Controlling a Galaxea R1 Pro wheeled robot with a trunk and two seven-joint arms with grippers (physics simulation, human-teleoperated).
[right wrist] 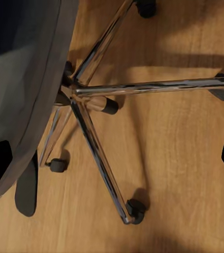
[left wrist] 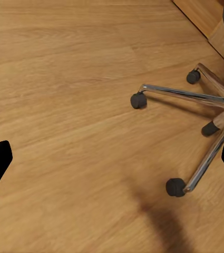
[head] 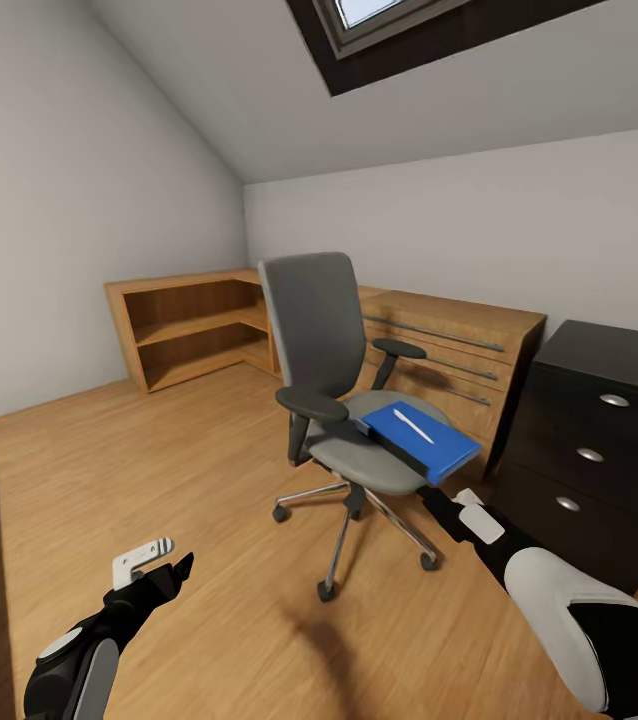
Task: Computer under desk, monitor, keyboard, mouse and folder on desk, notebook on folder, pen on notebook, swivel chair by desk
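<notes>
Swivel chair [head: 344, 400]: centre of room; bare wood floor [head: 159, 470] open to its left.
Folder [head: 421, 440]: on seat, overhanging right edge, pen [head: 414, 428] on top.
Right gripper [head: 449, 495]: just beneath folder's near corner; fingers spread.
Left gripper [head: 164, 565]: low left, spread, empty.

Both arms are black with white and pale grey shell panels, the left gripper [head: 164, 562] bearing a white bracket and black fingers [head: 181, 568].
</notes>
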